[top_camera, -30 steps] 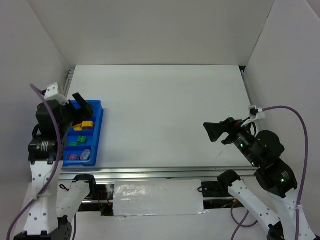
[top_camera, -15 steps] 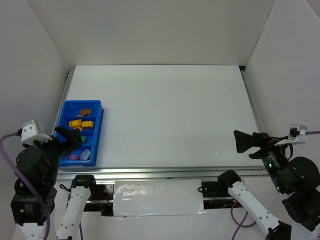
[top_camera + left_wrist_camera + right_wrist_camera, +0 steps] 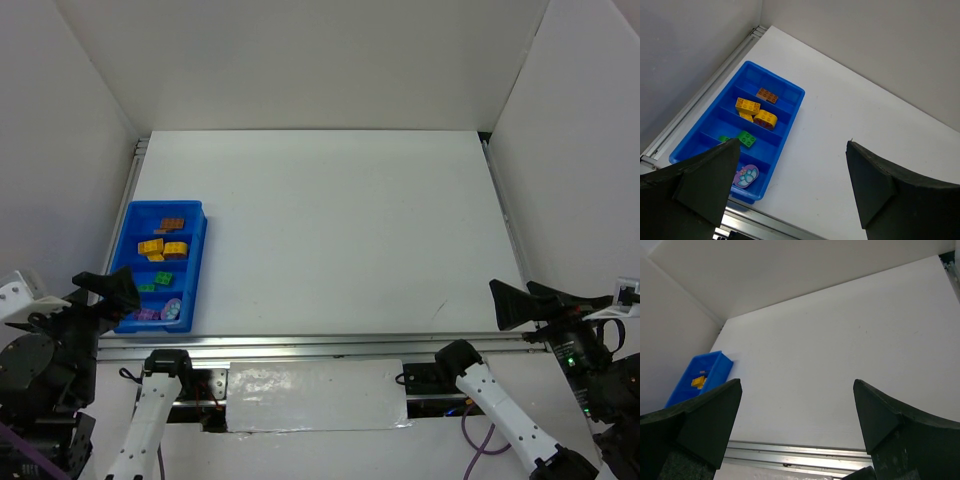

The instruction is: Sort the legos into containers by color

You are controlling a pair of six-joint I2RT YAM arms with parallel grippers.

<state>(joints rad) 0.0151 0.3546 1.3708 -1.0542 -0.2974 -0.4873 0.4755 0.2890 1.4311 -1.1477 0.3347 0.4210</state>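
At the near edge of the table (image 3: 340, 220), the left arm (image 3: 148, 420) and the right arm (image 3: 505, 405) were seen folded up from their bases, with the wrists carried out to either side and the tools pointed toward the far wall. The left gripper (image 3: 792, 145) was held above the near left corner with its jaws spread wide and nothing between them. From its wrist view, the dark fingers (image 3: 705, 190) were set to either side of the open table, and the left one partly overlapped the tray's near end. The right gripper (image 3: 796, 382) was likewise spread wide and empty, held above the near right corner and well apart from the tray. An aluminium rail (image 3: 330, 345) was seen running along the near edge, below both tools. Just past it, at the left side of the table, the blue tray (image 3: 771, 82) was laid lengthwise, near to far, with its compartments in a single row. In the nearest compartment a pale purple piece (image 3: 746, 175) was found lying flat. In the next, green bricks (image 3: 746, 138) were seen. Beyond them, yellow bricks (image 3: 748, 105) were gathered in one compartment. Farther still, two brown-orange pieces were lying together. The scene was closed off at the back and sides by white walls (image 3: 300, 60).
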